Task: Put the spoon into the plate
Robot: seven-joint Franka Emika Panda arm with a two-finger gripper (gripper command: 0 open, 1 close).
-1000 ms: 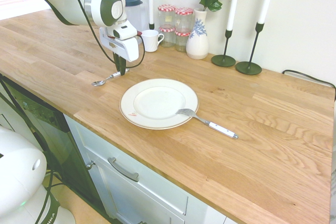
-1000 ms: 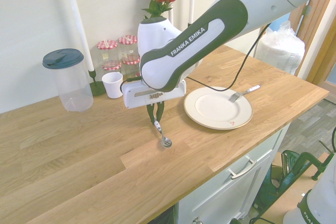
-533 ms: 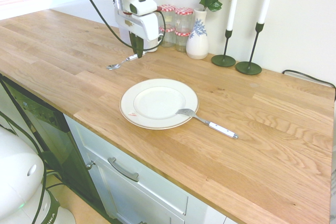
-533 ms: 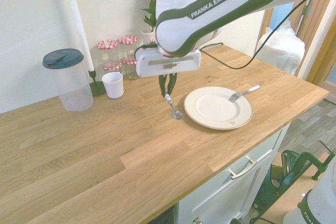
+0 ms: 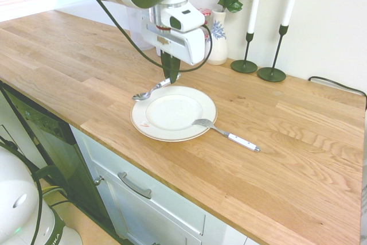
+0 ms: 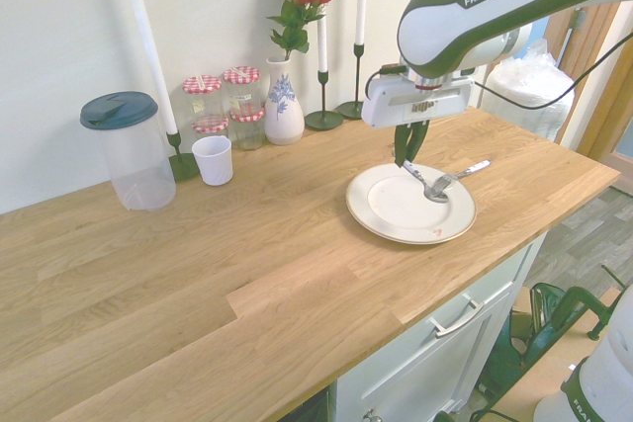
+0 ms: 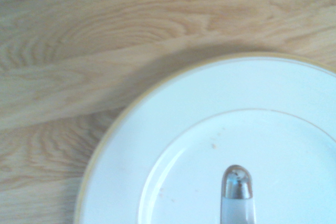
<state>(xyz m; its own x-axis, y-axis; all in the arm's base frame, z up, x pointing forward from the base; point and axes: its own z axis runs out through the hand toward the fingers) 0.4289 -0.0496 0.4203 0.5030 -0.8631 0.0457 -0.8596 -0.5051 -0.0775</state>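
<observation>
My gripper [image 5: 170, 77] is shut on the handle of the small silver spoon [image 5: 150, 90], which slants down from the fingers and hangs in the air. In the second exterior view the gripper [image 6: 406, 158] is over the far side of the white plate [image 6: 388, 211], and the spoon [image 6: 427, 186] has its bowl over the plate's middle. The wrist view shows the spoon [image 7: 237, 192] above the plate [image 7: 173, 129]. The plate [image 5: 172, 113] lies near the counter's front edge.
A white-handled fork [image 5: 227, 134] rests with its tines on the plate's rim. Along the back wall stand a vase with a rose [image 6: 283, 106], candlesticks [image 5: 272, 73], jars [image 6: 227, 101], a white cup [image 6: 213, 160] and a lidded plastic jug [image 6: 129, 150].
The arm has carried the spoon sideways from the bare counter to above the plate, with the gripper staying shut on it. The fork and plate have not moved.
</observation>
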